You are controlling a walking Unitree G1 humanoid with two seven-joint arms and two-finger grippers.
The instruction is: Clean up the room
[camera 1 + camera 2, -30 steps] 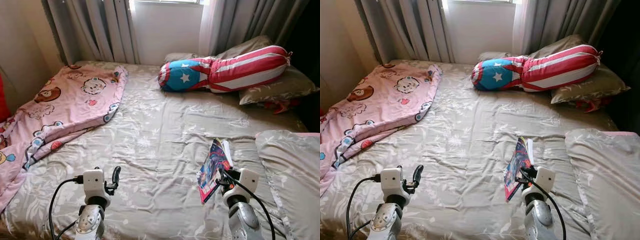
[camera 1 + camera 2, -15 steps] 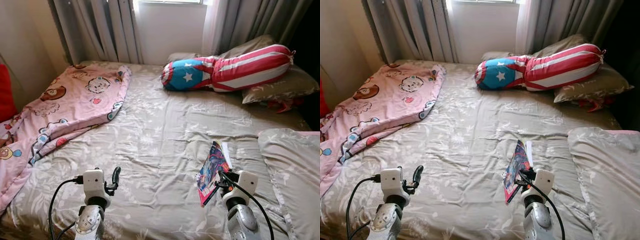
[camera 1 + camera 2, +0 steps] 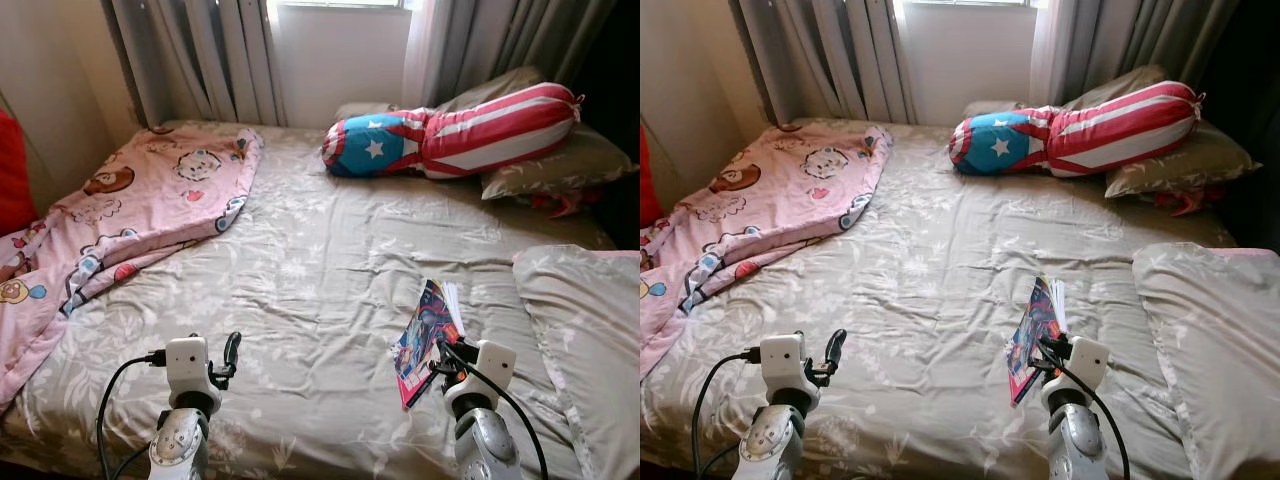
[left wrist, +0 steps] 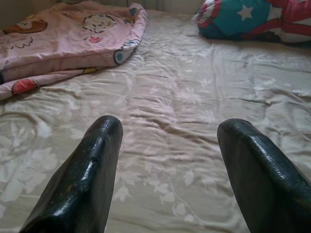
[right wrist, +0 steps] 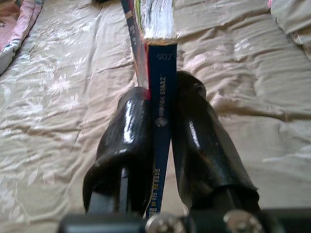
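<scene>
My right gripper [image 3: 443,356] is shut on a colourful book [image 3: 424,337], holding it on edge above the grey floral bed sheet [image 3: 320,270] at the lower right. In the right wrist view the book's blue spine [image 5: 159,121] is pinched between the two black fingers [image 5: 127,145]. My left gripper [image 3: 230,356] hovers over the bed's near left part, open with nothing between its fingers [image 4: 92,170]. A pink cartoon-print blanket [image 3: 120,215] lies crumpled on the bed's left side.
A red, white and blue star bolster [image 3: 455,135] lies at the head of the bed on grey pillows [image 3: 565,160]. Another grey pillow [image 3: 585,330] lies at the right edge. Grey curtains [image 3: 200,55] and a window are behind. Something red [image 3: 12,180] stands at the far left.
The whole view has shifted, showing more of the bed's near edge and left side; the camera has moved. Both grippers keep their pose, the right still holding the book.
</scene>
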